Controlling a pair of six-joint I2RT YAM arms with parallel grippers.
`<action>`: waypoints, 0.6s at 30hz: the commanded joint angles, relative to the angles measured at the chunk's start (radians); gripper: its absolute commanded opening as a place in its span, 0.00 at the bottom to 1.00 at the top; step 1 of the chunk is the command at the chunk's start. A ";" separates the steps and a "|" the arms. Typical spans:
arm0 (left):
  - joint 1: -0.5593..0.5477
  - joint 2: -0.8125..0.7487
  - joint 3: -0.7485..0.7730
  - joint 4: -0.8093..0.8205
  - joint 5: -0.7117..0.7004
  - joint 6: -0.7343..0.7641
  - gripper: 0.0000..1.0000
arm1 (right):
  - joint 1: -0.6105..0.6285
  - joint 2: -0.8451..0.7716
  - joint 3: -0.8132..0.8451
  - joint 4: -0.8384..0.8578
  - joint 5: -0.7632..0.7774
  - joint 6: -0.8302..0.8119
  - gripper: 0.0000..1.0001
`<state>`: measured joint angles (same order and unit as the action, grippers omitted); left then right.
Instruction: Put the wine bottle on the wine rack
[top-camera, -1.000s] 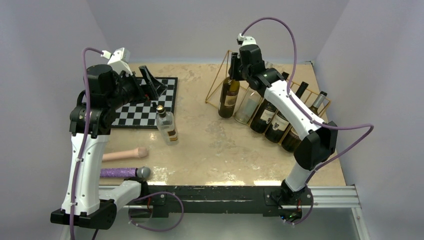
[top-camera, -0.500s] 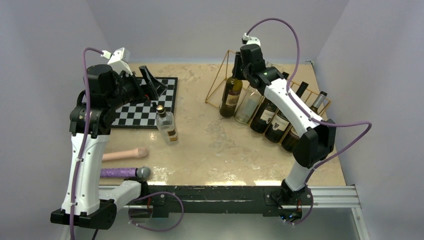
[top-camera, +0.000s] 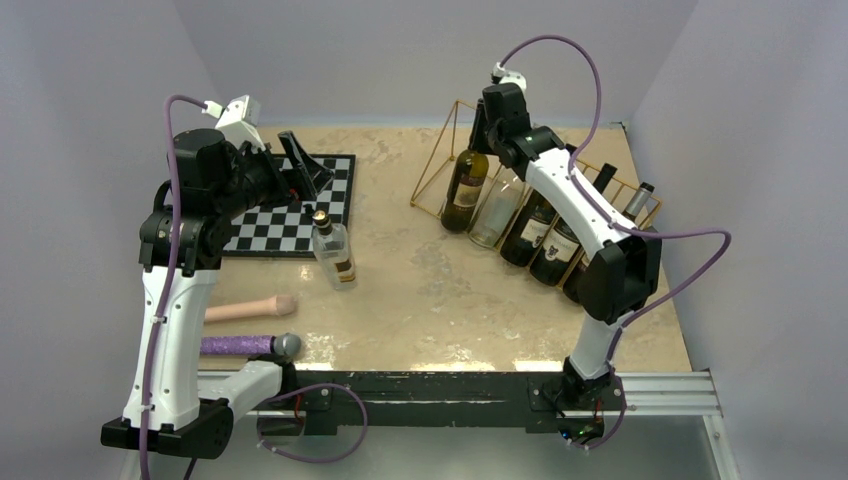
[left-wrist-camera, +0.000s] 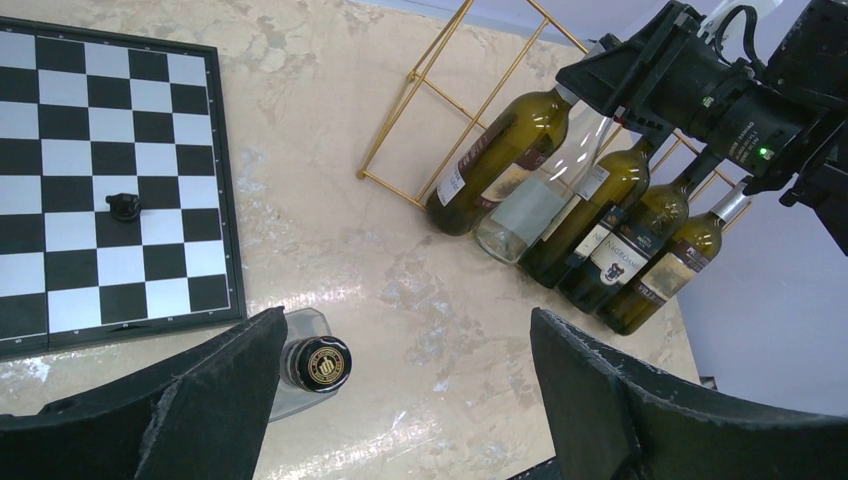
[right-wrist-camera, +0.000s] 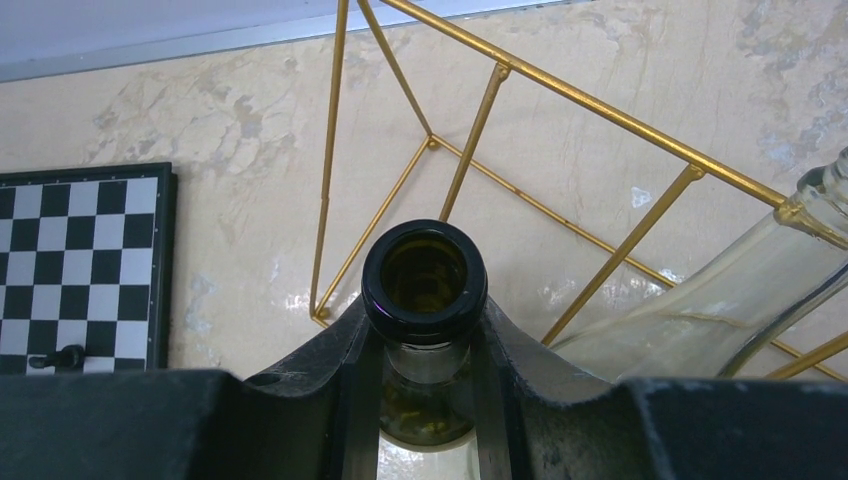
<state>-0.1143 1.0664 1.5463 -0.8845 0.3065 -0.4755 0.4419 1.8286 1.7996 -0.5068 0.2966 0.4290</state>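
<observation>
The right gripper (right-wrist-camera: 425, 340), pinching the wine bottle (top-camera: 464, 190) by its neck, has tipped it farther right into the wine rack's (right-wrist-camera: 332, 150) second slot from the left, so placement looks nearly done.

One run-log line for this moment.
right gripper: shut on wine bottle neck | wine bottle: leaning in wine rack | left gripper: open, empty

Bright, even light falls from overhead, leaving only soft, faint shadows. The polished counter (top-camera: 420, 300) throws pale glare along its near edge in the top view. White highlights streak the wine bottle (left-wrist-camera: 495, 155) in the left wrist view. The right hand (right-wrist-camera: 425, 330) sits dark and soft-focused close to its lens, the bottle's mouth sharp
</observation>
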 joint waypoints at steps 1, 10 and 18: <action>-0.004 -0.006 0.011 0.021 0.017 0.009 0.95 | -0.006 0.018 0.057 0.016 -0.001 0.035 0.07; -0.004 -0.013 -0.014 0.022 0.017 0.011 0.95 | -0.040 0.064 0.082 -0.067 0.023 0.139 0.20; -0.004 -0.017 -0.015 0.020 0.017 0.018 0.95 | -0.092 0.095 0.100 -0.094 -0.029 0.192 0.33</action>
<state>-0.1143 1.0645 1.5387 -0.8852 0.3099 -0.4751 0.3702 1.9125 1.8740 -0.5636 0.3065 0.5594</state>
